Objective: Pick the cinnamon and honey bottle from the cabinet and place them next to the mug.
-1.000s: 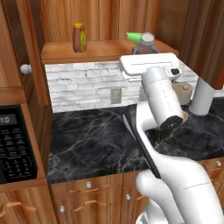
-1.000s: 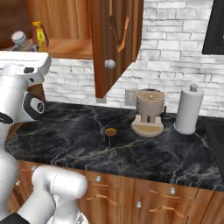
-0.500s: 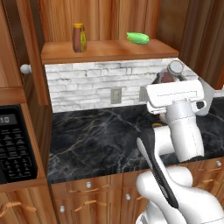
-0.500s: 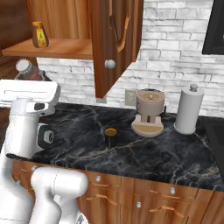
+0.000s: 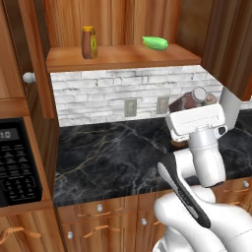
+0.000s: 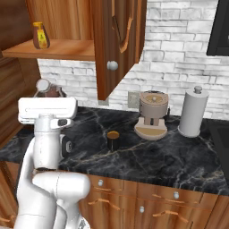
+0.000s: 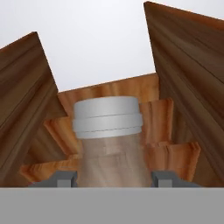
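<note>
My gripper is shut on the cinnamon, a slim bottle of reddish-brown powder with a grey cap, held tilted above the counter's right part. In the right base view the cinnamon pokes up behind the white hand, at the gripper. The hand view shows the grey-capped cinnamon between my fingertips. The honey bottle, amber with a yellow cap, stands on the cabinet shelf, also seen as honey bottle. The mug stands on the black counter, right of my arm.
A green object lies on the shelf to the right. The open cabinet door hangs over the counter. A beige coffee machine and a paper towel roll stand behind the mug. A microwave sits at the left.
My hand has come away from the cabinet shelf with the cinnamon in it, dropping down and to the right over the counter. The honey bottle has stayed put.
</note>
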